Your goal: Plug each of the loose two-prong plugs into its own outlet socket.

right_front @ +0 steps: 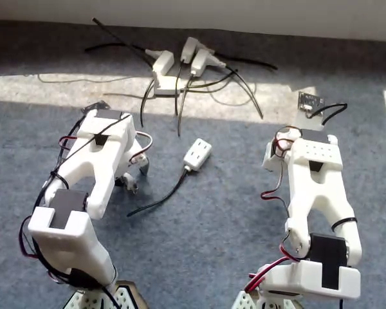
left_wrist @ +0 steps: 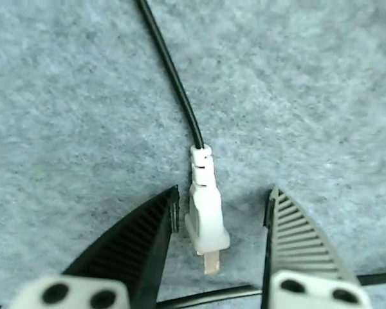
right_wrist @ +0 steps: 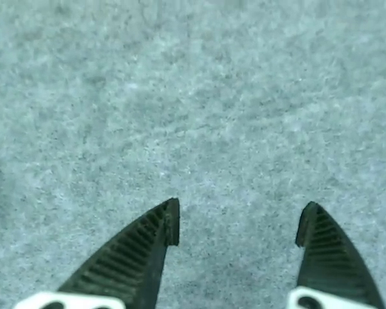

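Risk: the two-prong plug (left_wrist: 206, 212) lies flat on the carpet (left_wrist: 83, 96) between my left gripper's (left_wrist: 224, 194) spread jaws, untouched and off-centre. Closing now could skid it or pinch its black cord (left_wrist: 170, 71). The extension socket (right_front: 198, 153) sits mid-frame in the high view. My right gripper (right_wrist: 241, 206) hangs wide apart, empty.

I'm seeing the loose plug (left_wrist: 206, 212) lying on the carpet (left_wrist: 64, 96) between the fingers of the left gripper (left_wrist: 223, 196). Outlet socket (right_front: 197, 153) is sitting just right of it, between both arms. Power strip (right_front: 162, 85) is lying far behind.
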Action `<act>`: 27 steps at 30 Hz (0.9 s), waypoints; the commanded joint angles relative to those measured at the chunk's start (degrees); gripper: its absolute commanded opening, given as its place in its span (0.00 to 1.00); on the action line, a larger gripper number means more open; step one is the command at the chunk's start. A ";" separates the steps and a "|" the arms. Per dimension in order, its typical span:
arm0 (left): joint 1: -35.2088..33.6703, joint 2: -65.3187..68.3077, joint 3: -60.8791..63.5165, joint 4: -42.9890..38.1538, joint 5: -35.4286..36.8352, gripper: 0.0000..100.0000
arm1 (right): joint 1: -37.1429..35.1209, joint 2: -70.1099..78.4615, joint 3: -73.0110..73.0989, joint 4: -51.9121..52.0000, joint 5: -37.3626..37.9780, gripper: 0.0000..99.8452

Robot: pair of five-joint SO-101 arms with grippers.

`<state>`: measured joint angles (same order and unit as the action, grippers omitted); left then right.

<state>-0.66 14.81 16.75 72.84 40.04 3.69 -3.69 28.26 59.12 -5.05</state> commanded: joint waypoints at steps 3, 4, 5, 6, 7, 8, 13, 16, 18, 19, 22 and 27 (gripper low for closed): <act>0.40 -0.04 1.71 1.49 -1.93 0.18 | -0.66 -2.24 -0.04 -0.92 -0.53 0.29; 0.57 -0.04 1.63 1.49 -2.11 0.15 | -0.66 -2.24 -0.04 -0.92 -0.53 0.29; 0.66 -0.04 1.63 1.49 -2.20 0.12 | -0.75 -2.24 -0.04 -0.92 -0.53 0.29; 0.66 -0.04 1.63 1.49 -2.29 0.09 | -0.75 -2.24 -0.04 -0.92 -0.53 0.29; 0.48 -0.04 1.63 1.49 -2.29 0.08 | -0.75 -2.24 -0.04 -0.92 -0.53 0.29; 0.40 -0.04 1.63 1.49 -2.29 0.08 | -0.75 -2.24 -0.04 -0.92 -0.53 0.29; 0.40 -0.04 1.71 1.49 -2.29 0.08 | -0.75 -2.24 -0.13 -0.92 -0.53 0.29; 0.48 -0.04 1.54 1.49 -2.29 0.08 | -0.75 -2.24 -0.13 -0.92 -0.53 0.29; 0.57 -0.04 1.45 -0.18 -2.29 0.08 | -0.75 -2.24 -0.13 -0.92 -0.53 0.29; 0.66 -0.04 1.54 -0.97 -2.29 0.08 | -0.75 -2.24 -0.13 -0.92 -0.53 0.29; 1.45 -0.31 0.31 -2.55 -2.29 0.07 | -0.75 -2.24 -0.13 -0.92 -0.53 0.29; 3.65 -0.22 -9.63 -2.55 -2.29 0.01 | -0.75 -2.24 -0.04 -0.92 -0.53 0.29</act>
<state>1.01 15.08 15.52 71.43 37.67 3.52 -3.69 28.35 59.12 -5.05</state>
